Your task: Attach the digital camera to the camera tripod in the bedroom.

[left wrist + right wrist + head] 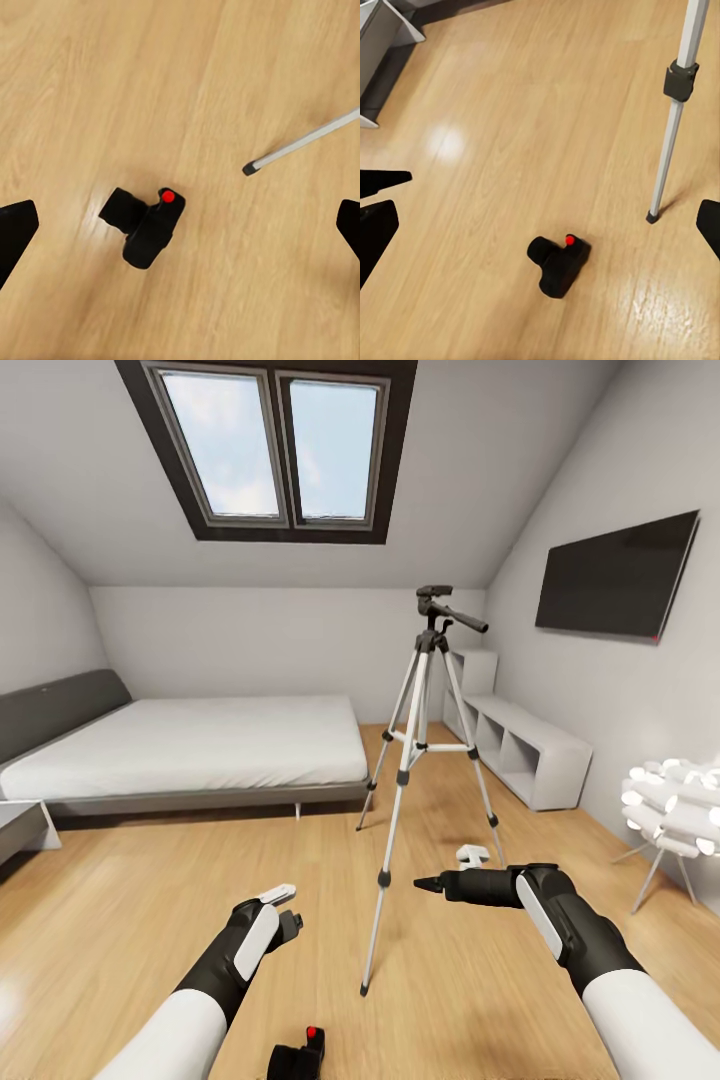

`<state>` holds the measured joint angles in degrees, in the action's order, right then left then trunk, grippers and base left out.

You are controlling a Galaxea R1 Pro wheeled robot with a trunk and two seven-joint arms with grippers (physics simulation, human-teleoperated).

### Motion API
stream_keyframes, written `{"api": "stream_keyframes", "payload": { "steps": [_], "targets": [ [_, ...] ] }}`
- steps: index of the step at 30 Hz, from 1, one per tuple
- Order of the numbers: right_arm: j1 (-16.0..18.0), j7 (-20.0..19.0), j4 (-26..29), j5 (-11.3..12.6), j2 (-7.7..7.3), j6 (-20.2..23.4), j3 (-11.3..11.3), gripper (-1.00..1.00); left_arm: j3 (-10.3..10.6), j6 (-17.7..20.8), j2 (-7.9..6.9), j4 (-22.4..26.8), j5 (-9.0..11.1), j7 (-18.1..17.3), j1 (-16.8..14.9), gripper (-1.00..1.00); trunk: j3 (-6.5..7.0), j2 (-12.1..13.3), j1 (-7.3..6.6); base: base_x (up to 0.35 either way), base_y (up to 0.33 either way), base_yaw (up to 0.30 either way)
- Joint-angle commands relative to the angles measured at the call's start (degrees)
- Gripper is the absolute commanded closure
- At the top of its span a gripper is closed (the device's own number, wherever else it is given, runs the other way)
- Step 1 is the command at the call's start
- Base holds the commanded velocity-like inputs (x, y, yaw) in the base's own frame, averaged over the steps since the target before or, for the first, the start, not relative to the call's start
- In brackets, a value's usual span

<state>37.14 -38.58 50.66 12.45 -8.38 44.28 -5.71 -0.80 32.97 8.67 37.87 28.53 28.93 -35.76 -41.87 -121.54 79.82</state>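
1. Wood floor (120, 920) runs across the whole bedroom, and at the left stands the white bed (190, 745) with its grey headboard, well apart from anything the task needs.
2. Left gripper (283, 905) hangs low over the boards with its fingers spread and nothing held in them; in the left wrist view its dark fingertips (15, 229) sit at the two sides with the camera on the floor between.
3. Black and small, the digital camera (300, 1055) lies on the floor close in front of the robot, red dot up, below and a little to the right of the left gripper. The left wrist view looks straight down on it, so I judge that arm the likelier one to pick it up.
4. As for progress, nothing is done yet: the camera is not grasped or lifted, and the tripod head is bare. What is left is the grasp, the lift and the seating on the head.
5. Silver-legged, the camera tripod (420, 745) stands upright mid-room, its nearest foot just beyond the camera. That front leg is the likeliest thing to be knocked during the pick.
6. Right gripper (428, 883) is held at the near leg's right, empty; the right wrist view shows its fingertips (379, 225) wide apart.
7. Farther right are a low white shelf unit (530, 755), a wall TV (615, 580) and a white ball lamp (680, 805), none in the way.
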Motion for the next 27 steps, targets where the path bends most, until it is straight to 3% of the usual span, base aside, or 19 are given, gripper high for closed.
{"api": "stream_keyframes", "payload": {
  "steps": [1, 11, 17, 18, 22, 27],
  "targets": [
    [0.04, 0.16, 0.05, 0.43, -0.06, 0.37, -0.16, -1.0, -0.08, 0.11, 0.03, 0.1, 0.57, 0.45, -0.04, -1.0, -0.25, -0.45, 0.22, 0.0, 0.0, 0.0],
    [0.04, 0.16, 0.05, 0.46, -0.06, 0.41, -0.45, -1.0, 0.74, 0.08, 0.11, 0.54, 0.4, 0.43, -0.02, -1.0, -2.04, -4.46, 2.41, 0.0, 0.0, 0.0],
    [0.04, 0.06, 0.05, 0.47, -0.04, 0.45, -0.48, -1.0, 10.53, -2.8, 0.21, 1.42, 0.12, 0.42, -0.04, -1.0, -3.12, -6.86, 3.73, 0.0, 0.0, 0.0],
    [0.04, 0.08, 0.05, 0.47, 0.03, 0.45, -0.45, -1.0, 19.62, -8.68, -0.02, 0.75, 0.45, 0.72, -0.03, -1.0, -3.3, -7.26, 3.95, 0.0, 0.0, 0.0],
    [0.04, 0.08, 0.05, 0.47, 0.08, 0.43, -0.46, -1.0, 22.52, -10.72, -0.09, -1.34, 0.92, 0.69, -0.02, -1.0, -4.02, -8.87, 4.83, 0.0, 0.0, 0.0],
    [0.04, 0.08, 0.05, 0.51, 0.17, 0.5, -0.51, -1.0, 24.09, -12.28, -0.01, -7.53, 1.06, 0.34, -0.03, -1.0, -4.92, -10.87, 5.93, 0.0, 0.0, 0.0]
  ]
}}
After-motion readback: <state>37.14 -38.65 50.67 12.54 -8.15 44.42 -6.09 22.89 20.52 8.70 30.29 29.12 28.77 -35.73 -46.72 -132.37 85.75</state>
